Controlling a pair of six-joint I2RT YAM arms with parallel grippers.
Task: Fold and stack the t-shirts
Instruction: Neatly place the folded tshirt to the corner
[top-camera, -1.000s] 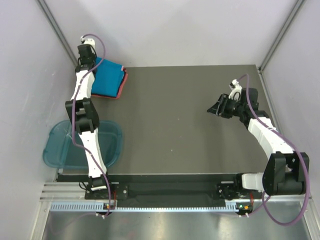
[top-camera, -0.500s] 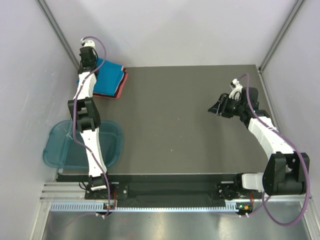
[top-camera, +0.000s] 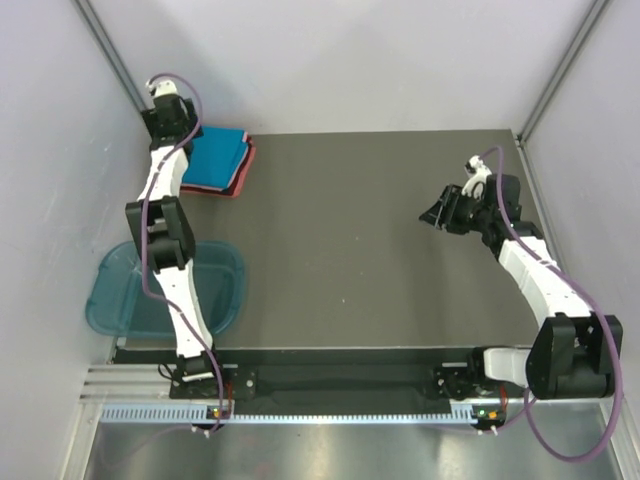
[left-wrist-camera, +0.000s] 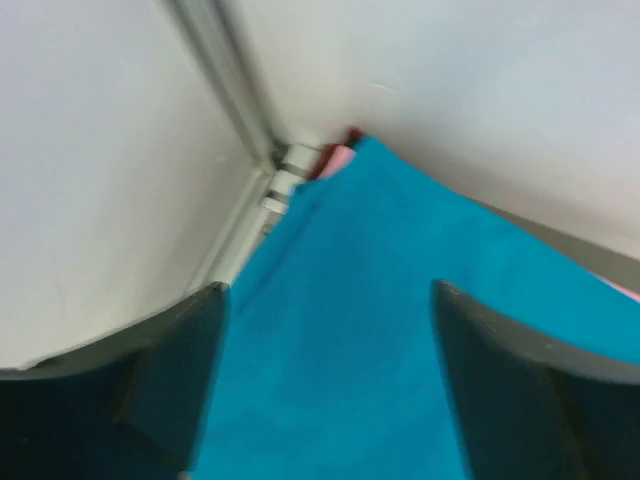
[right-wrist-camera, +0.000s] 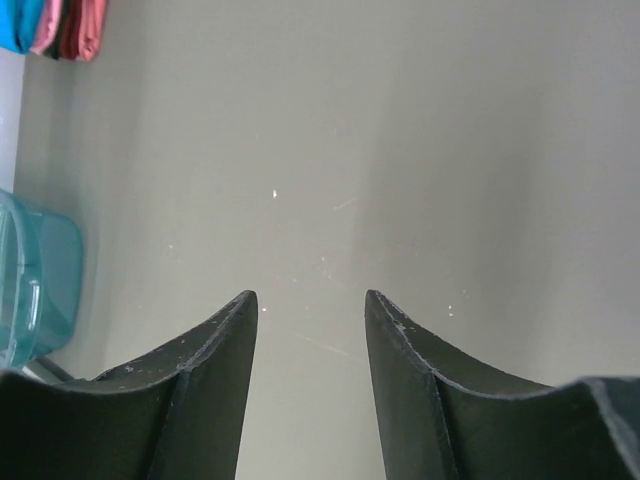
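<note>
The teal-blue t-shirt (top-camera: 218, 158) lies folded on top of the salmon-pink t-shirt (top-camera: 243, 178) at the table's far left corner. My left gripper (top-camera: 178, 135) hovers over the stack's left edge by the wall, open, with nothing between its fingers. In the left wrist view the left gripper (left-wrist-camera: 328, 290) frames the teal-blue t-shirt (left-wrist-camera: 400, 300), with a sliver of the salmon-pink t-shirt (left-wrist-camera: 340, 156) at the far corner. My right gripper (top-camera: 436, 213) hangs open over bare table at the right. The right gripper (right-wrist-camera: 310, 295) holds nothing.
A translucent blue plastic tub (top-camera: 165, 285) sits on the table's near left corner near my left arm's base, and the tub (right-wrist-camera: 30, 280) also shows in the right wrist view. Grey walls close in the left, back and right sides. The dark tabletop (top-camera: 350, 240) spreads between the arms.
My left gripper has opened and let go of the teal-blue t-shirt. The right arm has barely moved.
</note>
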